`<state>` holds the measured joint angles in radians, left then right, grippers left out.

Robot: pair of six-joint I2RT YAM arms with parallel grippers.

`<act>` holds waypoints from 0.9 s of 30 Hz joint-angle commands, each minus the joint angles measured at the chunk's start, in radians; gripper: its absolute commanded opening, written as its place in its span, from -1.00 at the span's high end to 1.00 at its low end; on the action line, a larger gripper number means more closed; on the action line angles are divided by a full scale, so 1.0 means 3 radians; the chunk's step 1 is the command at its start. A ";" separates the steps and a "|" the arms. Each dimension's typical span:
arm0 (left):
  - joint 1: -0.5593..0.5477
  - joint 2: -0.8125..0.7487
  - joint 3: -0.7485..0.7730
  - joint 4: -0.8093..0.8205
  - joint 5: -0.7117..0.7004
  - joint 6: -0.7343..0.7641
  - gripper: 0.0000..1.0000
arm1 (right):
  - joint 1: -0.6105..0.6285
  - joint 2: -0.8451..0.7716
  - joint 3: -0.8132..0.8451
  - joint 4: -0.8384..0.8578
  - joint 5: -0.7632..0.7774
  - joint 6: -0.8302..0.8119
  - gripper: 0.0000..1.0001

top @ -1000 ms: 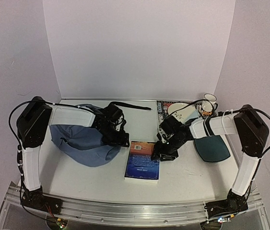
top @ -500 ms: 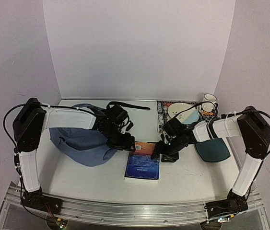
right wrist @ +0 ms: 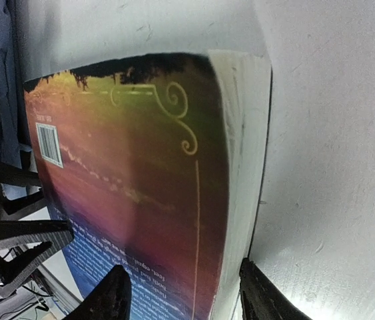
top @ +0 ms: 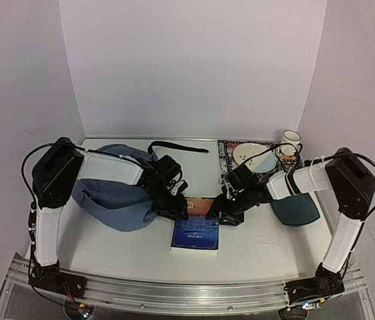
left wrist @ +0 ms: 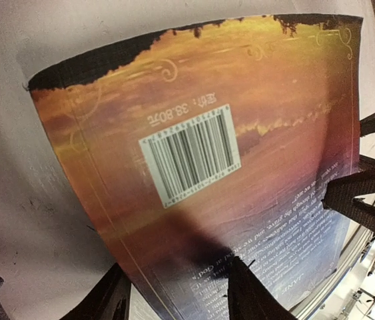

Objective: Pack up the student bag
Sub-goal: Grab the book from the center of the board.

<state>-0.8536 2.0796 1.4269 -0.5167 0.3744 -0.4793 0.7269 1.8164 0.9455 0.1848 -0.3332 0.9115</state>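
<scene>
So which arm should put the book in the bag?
Probably the left. The left hand and the right hand are both at the far corners of the book. But the bag lies right beside the left hand, while the right would have to reach across the book.

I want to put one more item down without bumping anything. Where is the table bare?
Bare: the near-left patch bordered by student bag and book; the near-right patch between book and teal pad. Crowded: the far-right corner with plate and mug, and the book's far end, where left fingers and right fingers sit.
</scene>
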 commanded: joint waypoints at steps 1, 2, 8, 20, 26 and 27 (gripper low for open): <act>-0.0003 0.0017 0.0060 0.0238 0.0250 -0.0101 0.05 | 0.0024 0.0012 0.0038 0.0263 -0.0349 0.0176 -0.09; -0.0003 -0.0011 0.0045 0.0265 0.0235 -0.0113 0.08 | 0.0021 -0.0032 0.0053 0.0285 -0.0373 0.0194 -0.06; -0.0003 -0.0055 0.0008 0.0325 0.0140 -0.0209 0.16 | 0.0021 -0.0255 0.0110 0.0315 -0.0410 0.0252 0.01; -0.0004 -0.0029 -0.0009 0.0367 0.0045 -0.0313 0.20 | 0.0021 -0.0326 0.0073 0.0348 -0.0401 0.0256 0.18; 0.0002 -0.0116 -0.0025 0.0371 -0.0078 -0.0329 0.20 | 0.0018 -0.0384 0.0058 0.0350 -0.0382 0.0206 0.63; 0.0005 -0.0134 -0.0026 0.0376 -0.0094 -0.0331 0.20 | 0.0017 -0.0397 0.0049 0.0354 -0.0375 0.0202 0.72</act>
<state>-0.8368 2.0792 1.4261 -0.5129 0.3790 -0.5766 0.7132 1.7725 0.9428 0.1791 -0.3630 0.9882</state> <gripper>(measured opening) 0.401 0.237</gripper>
